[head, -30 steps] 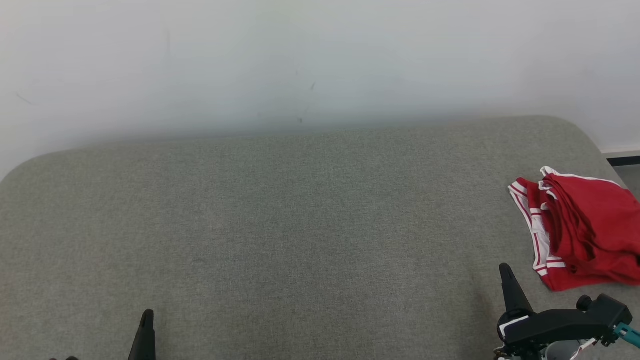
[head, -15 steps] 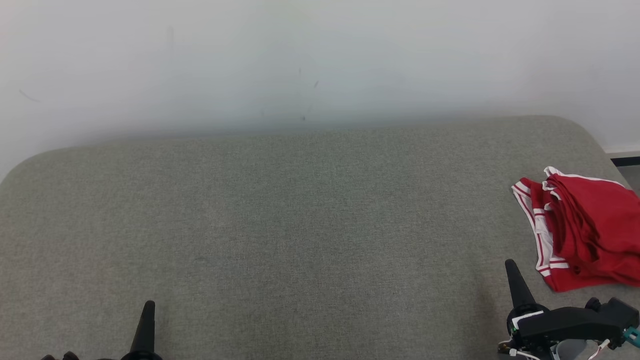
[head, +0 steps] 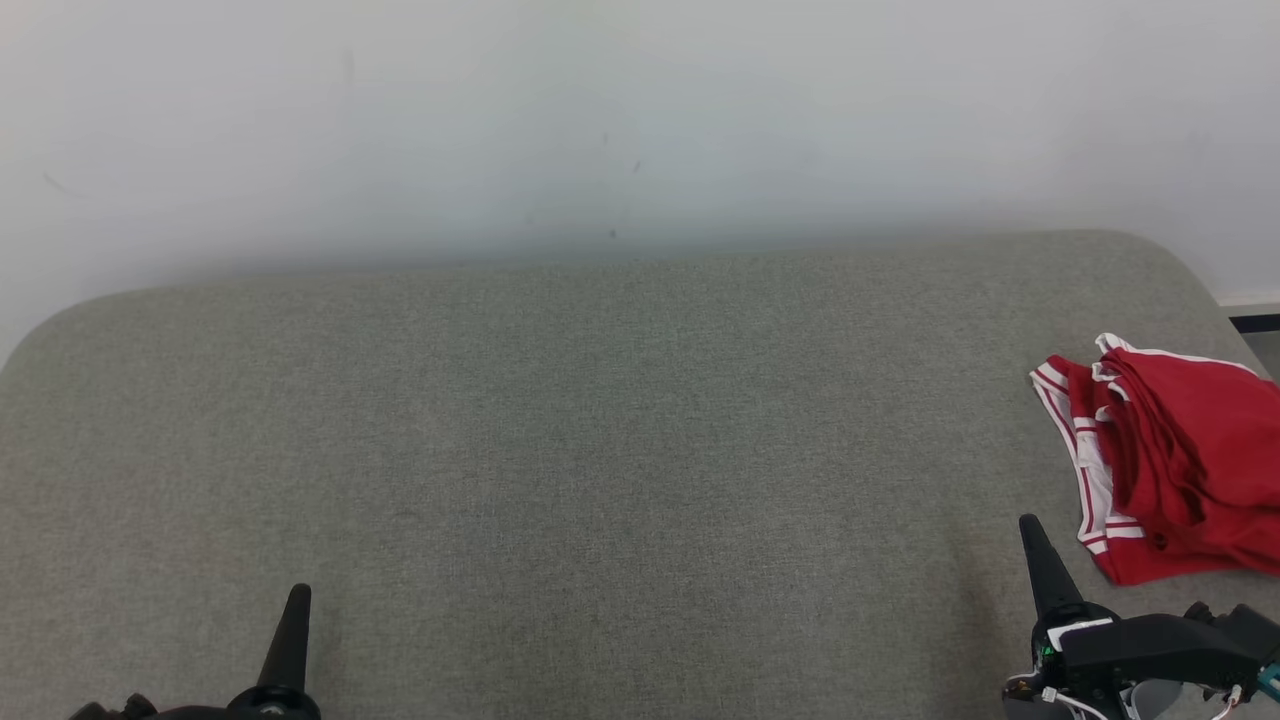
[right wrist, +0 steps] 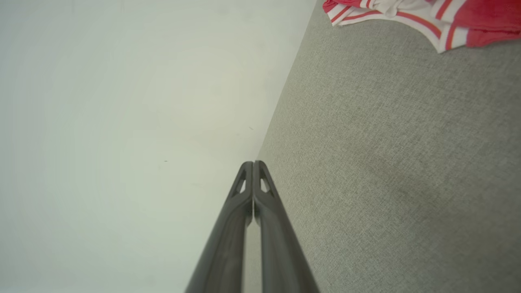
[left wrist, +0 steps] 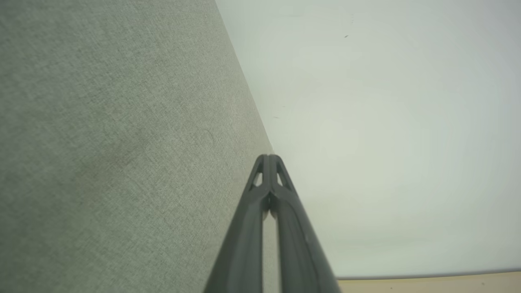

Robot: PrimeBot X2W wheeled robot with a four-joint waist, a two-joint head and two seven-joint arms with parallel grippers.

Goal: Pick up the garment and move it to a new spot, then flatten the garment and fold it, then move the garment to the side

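Honestly looks about done: red garment [head: 1170, 460] sits loosely folded just right of the right gripper [head: 1029, 524]; that one and the left gripper [head: 298, 593] are both clenched empty.

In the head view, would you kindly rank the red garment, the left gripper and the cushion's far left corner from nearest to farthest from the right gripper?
1. Red garment, close by on the right gripper's right.
2. Left gripper, across the cushion at the near left.
3. Cushion's far left corner, back by the wall.
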